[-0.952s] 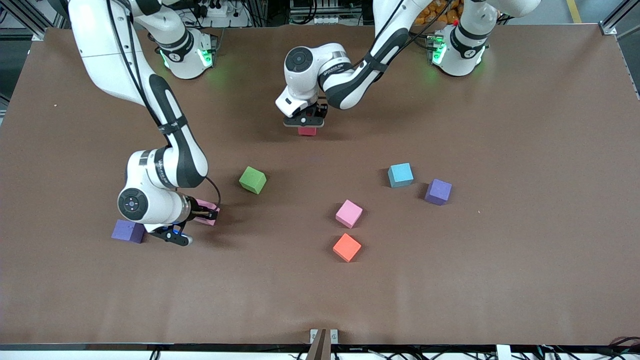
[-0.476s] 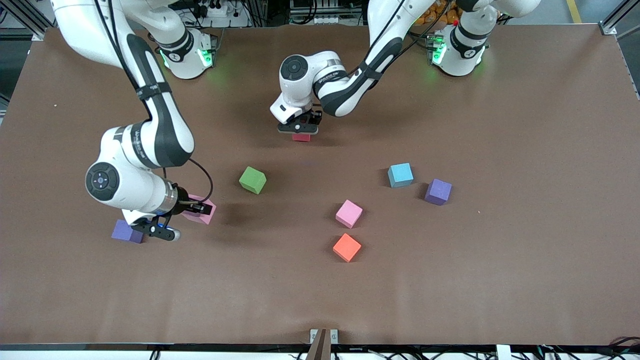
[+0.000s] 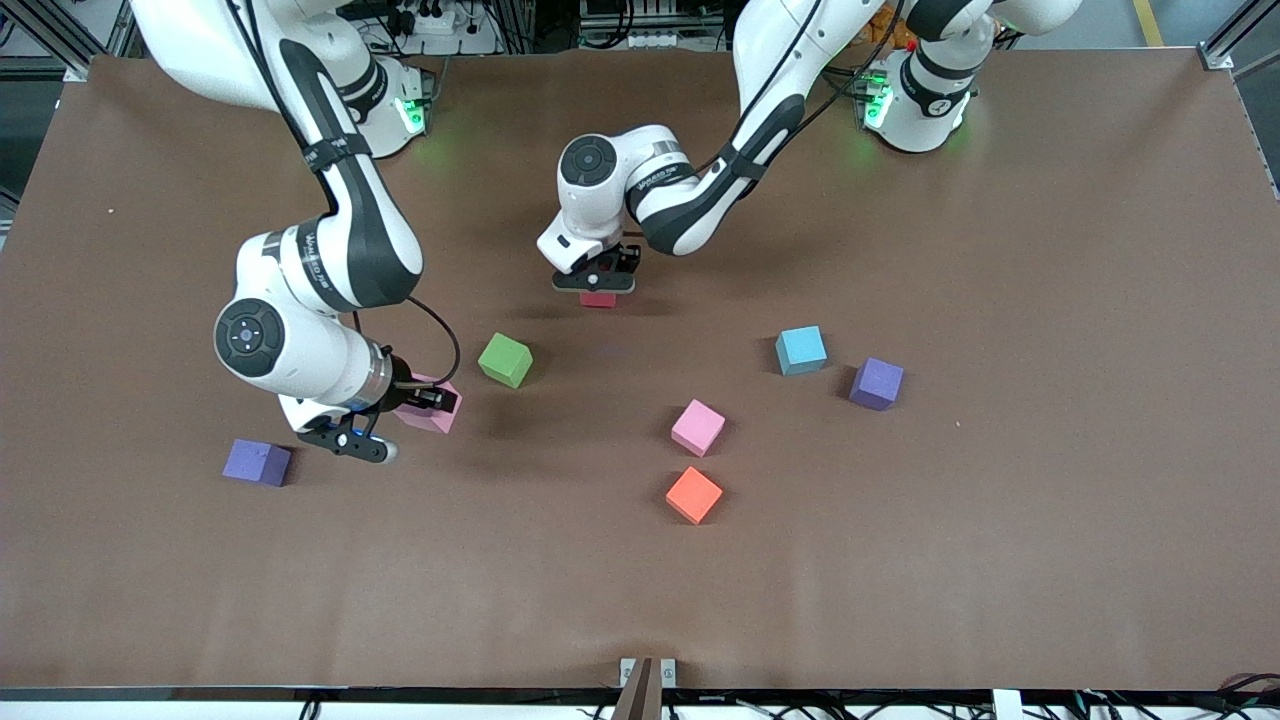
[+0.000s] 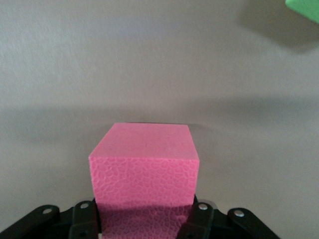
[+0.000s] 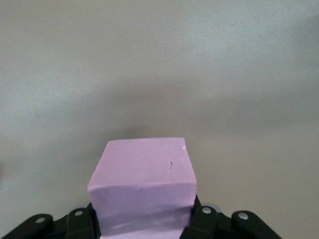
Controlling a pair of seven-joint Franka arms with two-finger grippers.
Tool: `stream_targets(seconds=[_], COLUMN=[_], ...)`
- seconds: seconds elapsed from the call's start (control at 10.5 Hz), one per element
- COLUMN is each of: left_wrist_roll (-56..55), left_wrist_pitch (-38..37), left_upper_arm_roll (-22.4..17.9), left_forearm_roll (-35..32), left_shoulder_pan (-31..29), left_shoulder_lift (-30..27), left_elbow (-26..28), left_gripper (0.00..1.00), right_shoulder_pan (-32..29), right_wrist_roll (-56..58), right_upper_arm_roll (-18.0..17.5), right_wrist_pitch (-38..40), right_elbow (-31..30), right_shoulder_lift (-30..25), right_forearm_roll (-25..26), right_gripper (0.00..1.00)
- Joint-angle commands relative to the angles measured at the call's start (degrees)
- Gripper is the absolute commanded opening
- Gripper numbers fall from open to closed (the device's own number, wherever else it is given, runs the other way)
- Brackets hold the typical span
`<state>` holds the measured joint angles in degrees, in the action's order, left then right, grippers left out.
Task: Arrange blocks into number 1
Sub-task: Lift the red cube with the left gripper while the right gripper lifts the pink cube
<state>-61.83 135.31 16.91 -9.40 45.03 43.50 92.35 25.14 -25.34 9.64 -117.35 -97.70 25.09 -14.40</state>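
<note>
A red block (image 3: 598,298) sits in my left gripper (image 3: 597,286), which is shut on it over the middle of the table; in the left wrist view this block (image 4: 144,162) fills the space between the fingers (image 4: 83,219). A pink block (image 3: 432,410) is held by my right gripper (image 3: 425,400), shut on it well above the table beside the green block (image 3: 505,360). The right wrist view shows that pale pink block (image 5: 142,184) clamped between the black fingers (image 5: 203,219).
Loose on the table lie a light blue block (image 3: 801,350), a purple block (image 3: 877,383), a second pink block (image 3: 697,427) and an orange block (image 3: 693,494). Another purple block (image 3: 257,462) lies toward the right arm's end. A green corner (image 4: 305,7) shows in the left wrist view.
My left gripper has carried the red block toward the front camera. My right gripper has swung with the pink block away from the purple block and closer to the green one.
</note>
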Motion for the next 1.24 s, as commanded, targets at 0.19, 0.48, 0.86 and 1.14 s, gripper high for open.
stream_targets(seconds=[0.19,0.48,0.86,1.14], left_wrist_roll=[3.3,2.86,1.81,1.01], left_wrist_pitch=[-3.73,-3.74,-5.65,-11.1], left_upper_arm_roll=[-1.61,-1.61,-2.57,-3.19], left_forearm_roll=[-1.05,-1.49,-1.32,-1.32], left_shoulder_pan=[0.24,0.76,1.64,0.86], left_shoulder_lift=[1.06,1.06,0.1,-4.98], left_elbow=[-2.79,-2.7,-2.61,-2.7], left_gripper=[0.0,0.99,1.0,1.0], right_shoulder_pan=[1.48,1.93,2.63,4.21], right_wrist_roll=[-1.03,-0.77,-0.77,-0.94], right_upper_arm_roll=[0.46,0.55,0.55,0.55], right_wrist_pitch=[-0.6,-0.51,-0.6,-0.69], right_elbow=[-2.93,-2.85,-2.76,-2.67], right_shoulder_lift=[-2.68,-2.76,-2.94,-2.94], right_forearm_roll=[-0.98,-4.93,-5.11,-5.2], right_gripper=[0.55,0.55,0.55,0.55])
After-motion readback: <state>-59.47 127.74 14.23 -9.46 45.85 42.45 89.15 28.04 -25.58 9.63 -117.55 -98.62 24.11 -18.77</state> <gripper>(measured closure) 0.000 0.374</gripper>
